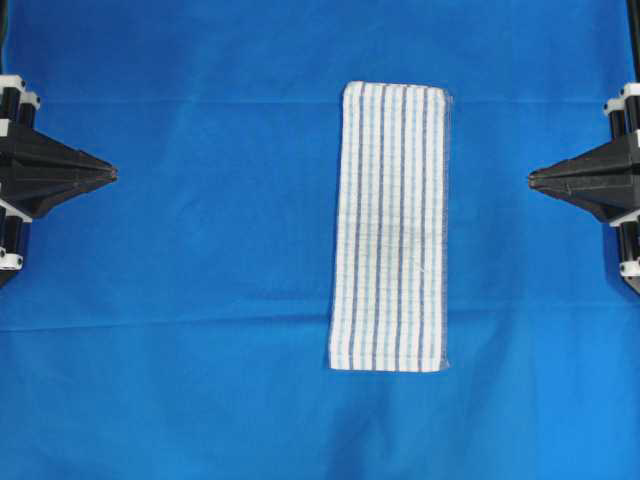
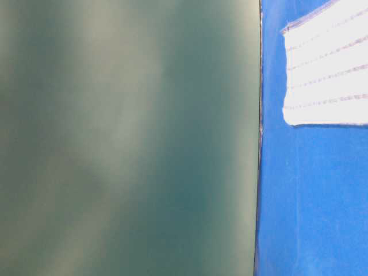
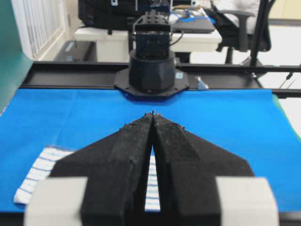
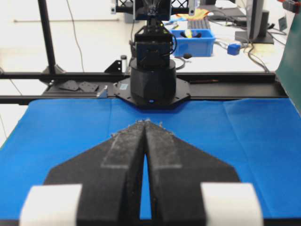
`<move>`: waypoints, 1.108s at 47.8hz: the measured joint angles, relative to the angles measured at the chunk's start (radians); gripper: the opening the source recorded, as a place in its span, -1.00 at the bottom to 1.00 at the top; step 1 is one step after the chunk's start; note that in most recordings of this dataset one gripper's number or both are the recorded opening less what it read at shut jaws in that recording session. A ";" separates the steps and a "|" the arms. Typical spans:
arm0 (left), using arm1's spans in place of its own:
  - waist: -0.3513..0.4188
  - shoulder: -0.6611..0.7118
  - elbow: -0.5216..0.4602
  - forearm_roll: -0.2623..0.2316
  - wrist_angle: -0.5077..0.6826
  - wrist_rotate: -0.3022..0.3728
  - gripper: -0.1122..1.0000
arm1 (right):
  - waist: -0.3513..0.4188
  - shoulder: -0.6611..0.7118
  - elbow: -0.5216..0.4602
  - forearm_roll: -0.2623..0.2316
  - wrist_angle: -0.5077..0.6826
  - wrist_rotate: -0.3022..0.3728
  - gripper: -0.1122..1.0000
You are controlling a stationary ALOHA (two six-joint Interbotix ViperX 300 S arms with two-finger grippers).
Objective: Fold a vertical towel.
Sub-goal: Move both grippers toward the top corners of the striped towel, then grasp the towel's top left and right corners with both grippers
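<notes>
Overhead: towel [image 1: 392, 227] lies flat, lengthwise top to bottom, just right of centre on the blue cloth [image 1: 200, 250]. Left gripper [image 1: 113, 174] and right gripper [image 1: 532, 180] sit at the side edges, well apart from it, jaws closed, empty.

Table-level: towel corner [image 2: 328, 75] upper right; blurred green panel [image 2: 126, 138] fills the left.

Left wrist: jaws closed to a point [image 3: 153, 114]; towel [image 3: 42, 172] below left.

Right wrist: jaws [image 4: 145, 123] closed, over cloth only.

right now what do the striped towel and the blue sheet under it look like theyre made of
Towel: probably woven cotton, matte; ribbed lengthwise stripes and slightly fuzzy edges show. Blue cloth: thin, smooth fabric, possibly cotton or polyester; flat finish with sharp fold creases across it.
</notes>
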 measured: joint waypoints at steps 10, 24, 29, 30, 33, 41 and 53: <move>0.012 0.069 -0.018 -0.023 -0.006 -0.021 -0.80 | -0.018 0.040 -0.018 0.014 0.052 0.012 -0.80; 0.127 0.308 -0.100 -0.025 -0.035 -0.026 -0.80 | -0.202 0.156 -0.069 0.051 0.181 0.032 -0.80; 0.172 0.403 -0.140 -0.025 -0.054 -0.026 -0.80 | -0.268 0.206 -0.075 0.051 0.196 0.032 -0.79; 0.179 0.423 -0.150 -0.025 -0.055 -0.026 -0.80 | -0.278 0.213 -0.077 0.051 0.198 0.034 -0.79; 0.206 0.500 -0.192 -0.023 -0.058 -0.026 -0.79 | -0.318 0.255 -0.081 0.051 0.202 0.034 -0.79; 0.259 0.678 -0.291 -0.025 -0.060 -0.026 -0.67 | -0.400 0.373 -0.104 0.051 0.230 0.032 -0.66; 0.318 0.930 -0.440 -0.025 -0.057 -0.028 0.55 | -0.512 0.588 -0.152 0.038 0.235 0.029 0.36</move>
